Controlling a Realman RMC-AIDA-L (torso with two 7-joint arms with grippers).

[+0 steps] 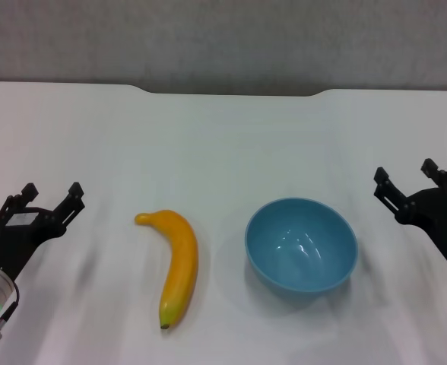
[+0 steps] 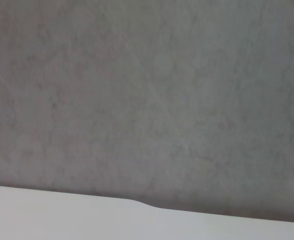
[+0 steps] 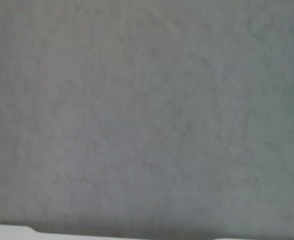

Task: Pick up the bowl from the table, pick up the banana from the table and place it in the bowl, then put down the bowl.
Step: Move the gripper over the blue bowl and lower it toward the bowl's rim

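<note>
Nothing has been picked up yet; the task stands at its first step, taking up the bowl.

The bowl sits upright on the white counter, right of centre and near the front edge, with nothing in it. The banana lies flat just to its left, apart from it, stem end far, dark tip near.

The left pincer hovers at the left edge, well apart from the banana, fingers spread and holding nothing. The right pincer hovers at the right edge, near the bowl but not touching, likewise spread and unloaded. Both wrist views show only the grey wall and a strip of counter edge.

Judgement: the right pincer is better placed for the bowl. It must travel left and down, then close over the rim wall. The glossy sides may slip.
</note>
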